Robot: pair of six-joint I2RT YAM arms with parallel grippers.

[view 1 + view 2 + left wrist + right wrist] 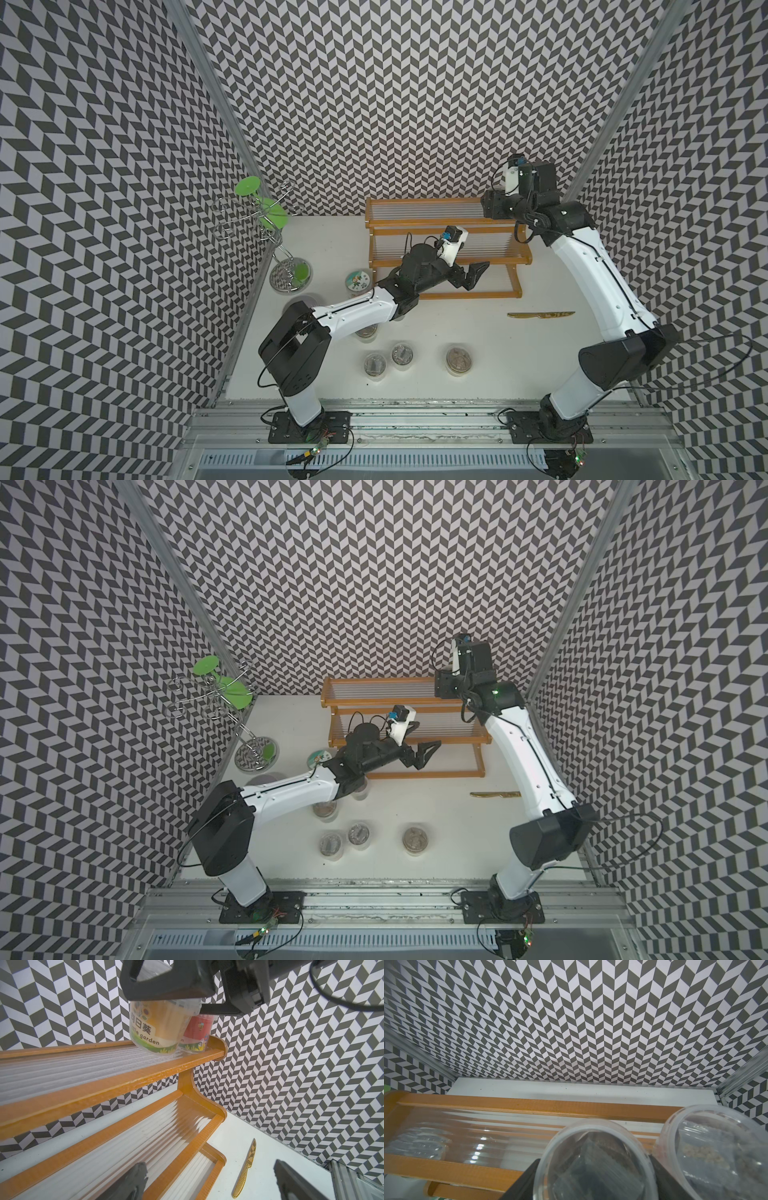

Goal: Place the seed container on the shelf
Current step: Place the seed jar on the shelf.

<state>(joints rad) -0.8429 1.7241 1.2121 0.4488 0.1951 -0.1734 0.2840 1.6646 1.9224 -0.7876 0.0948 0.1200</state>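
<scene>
You see the white table (478,345) bearing the stepped shelf (449,296) at the back, a wire stand (291,274) to its left, and a gold knife (540,315) and lidded jars (402,354) in front. A red-labelled container (198,1030) stands at the right end of the shelf's top tier.

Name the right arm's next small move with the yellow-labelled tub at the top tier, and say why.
Probably ease it straight down until the base settles. The right pincer is shut on the clear yellow-labelled seed tub, whose base is at the ribbed top tier of the orange-brown wooden shelf, close beside a red-labelled tub standing there; whether it already rests cannot be told.
</scene>
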